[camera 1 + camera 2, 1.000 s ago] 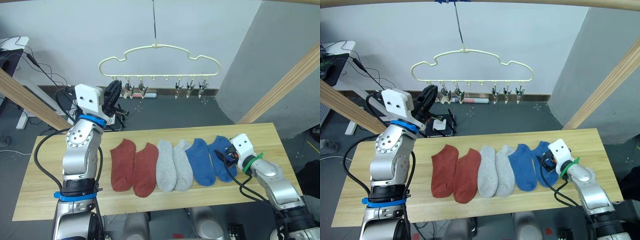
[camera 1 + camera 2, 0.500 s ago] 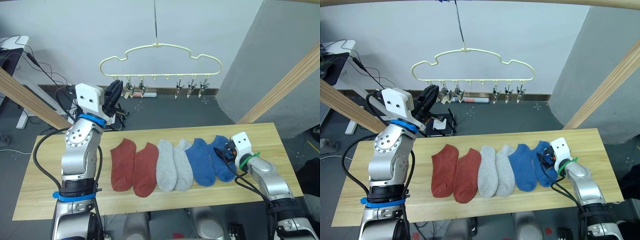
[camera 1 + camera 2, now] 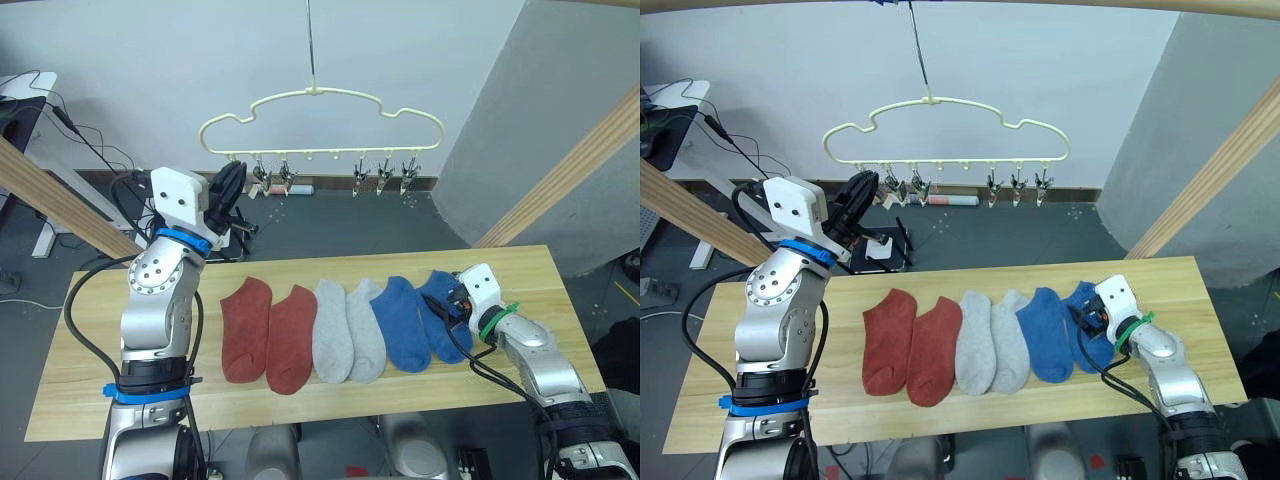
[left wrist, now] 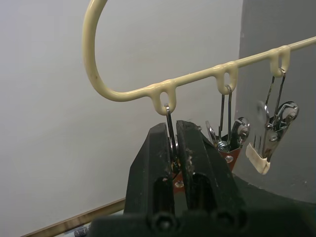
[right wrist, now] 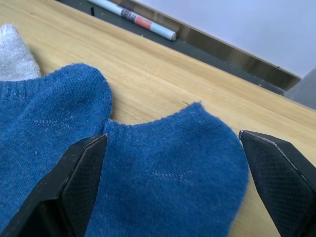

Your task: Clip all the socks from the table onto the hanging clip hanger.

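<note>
- thick pale wooden beams (image 3: 560, 180) slant down on both sides of the desk (image 3: 90, 380), and a grey panel (image 3: 560, 90) stands behind its right end; cables (image 3: 85, 150) trail over the dark floor to the left, and a white marker with a red band (image 5: 140, 22) lies on the floor beyond the desk's far edge.
- nothing lies between the socks and the clip hanger (image 3: 320, 120), which hangs on a thin wire above and behind the desk, its long bar running left to right with small silver clips (image 3: 385, 175) dangling from it.
- six socks lie side by side near the middle of the desk, long axes running front to back, cuffs towards the far edge: two rust-red socks (image 3: 265, 330) on the left, two grey socks (image 3: 345, 330) in the middle, two blue socks (image 3: 420, 320) on the right, soft knit and flat.
- the left gripper (image 4: 175, 158) is raised at the hanger's left end, its jaws closed almost together around the leftmost clip (image 4: 171, 133).
- the right gripper (image 5: 173, 163) sits low over the rightmost blue sock, jaws spread wide to either side of its cuff and holding nothing.
</note>
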Robot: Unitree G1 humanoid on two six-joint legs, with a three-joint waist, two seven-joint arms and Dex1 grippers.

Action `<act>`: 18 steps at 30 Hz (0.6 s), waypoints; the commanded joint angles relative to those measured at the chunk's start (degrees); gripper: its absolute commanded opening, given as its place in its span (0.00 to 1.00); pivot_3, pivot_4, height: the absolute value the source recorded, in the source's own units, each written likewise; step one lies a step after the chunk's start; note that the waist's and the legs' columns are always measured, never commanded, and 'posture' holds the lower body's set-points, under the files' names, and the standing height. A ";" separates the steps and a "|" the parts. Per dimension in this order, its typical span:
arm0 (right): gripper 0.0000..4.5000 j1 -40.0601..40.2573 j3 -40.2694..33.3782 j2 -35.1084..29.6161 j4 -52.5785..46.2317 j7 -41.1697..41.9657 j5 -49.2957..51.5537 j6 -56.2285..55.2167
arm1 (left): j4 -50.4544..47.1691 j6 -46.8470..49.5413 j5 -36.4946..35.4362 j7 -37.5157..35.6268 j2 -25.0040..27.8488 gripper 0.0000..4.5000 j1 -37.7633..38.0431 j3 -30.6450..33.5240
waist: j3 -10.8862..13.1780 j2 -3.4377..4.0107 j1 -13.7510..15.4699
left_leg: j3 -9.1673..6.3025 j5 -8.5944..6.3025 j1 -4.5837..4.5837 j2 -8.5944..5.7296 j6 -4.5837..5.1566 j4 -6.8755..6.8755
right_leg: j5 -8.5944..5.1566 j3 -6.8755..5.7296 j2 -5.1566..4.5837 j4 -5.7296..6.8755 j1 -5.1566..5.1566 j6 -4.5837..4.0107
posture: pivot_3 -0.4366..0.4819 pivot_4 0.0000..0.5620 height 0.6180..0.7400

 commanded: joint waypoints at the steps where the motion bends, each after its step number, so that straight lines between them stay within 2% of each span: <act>1: 1.00 -1.59 0.86 -0.74 2.76 0.89 -1.71 1.30 | -1.82 -0.04 -0.78 -0.42 0.51 0.01 0.30 0.49 | 0.00 0.00 0.01 | 0.00 0.00 -0.01 0.00 0.00 0.00 | 0.00 0.00 0.00 0.00 0.00 0.00 | 0.27 0.61 0.94; 7: 1.00 -3.54 0.51 -0.43 6.97 0.35 -2.28 4.98 | -2.34 0.73 -1.03 -1.03 0.77 0.01 0.72 0.46 | 0.00 0.00 0.02 | -0.01 0.00 0.01 0.00 0.00 0.02 | 0.00 0.00 -0.01 0.01 0.02 0.00 | 0.28 0.61 0.94; 8: 0.96 -3.54 0.52 -0.43 7.09 0.52 -2.19 5.29 | -2.47 0.97 -1.21 -1.29 0.89 0.00 0.87 0.50 | 0.00 0.00 0.02 | -0.01 0.00 0.03 0.00 0.00 0.02 | 0.00 -0.01 -0.01 0.02 0.04 0.00 | 0.28 0.61 0.94; 11: 0.79 -3.23 0.45 -0.30 6.80 0.85 -1.80 6.03 | -3.20 2.54 -2.67 -2.97 1.49 0.00 1.26 0.67 | 0.00 0.00 0.04 | -0.02 0.00 0.09 0.00 0.00 0.02 | 0.00 -0.01 0.00 0.03 0.11 0.00 | 0.29 0.62 0.94; 18: 0.22 -2.73 0.79 0.08 5.53 1.47 -1.59 5.86 | -5.97 8.56 -8.24 -6.81 3.82 0.00 2.50 1.29 | 0.00 0.00 0.03 | -0.03 0.00 0.11 0.00 0.00 0.04 | 0.01 -0.02 0.00 0.03 0.14 0.01 | 0.29 0.62 0.94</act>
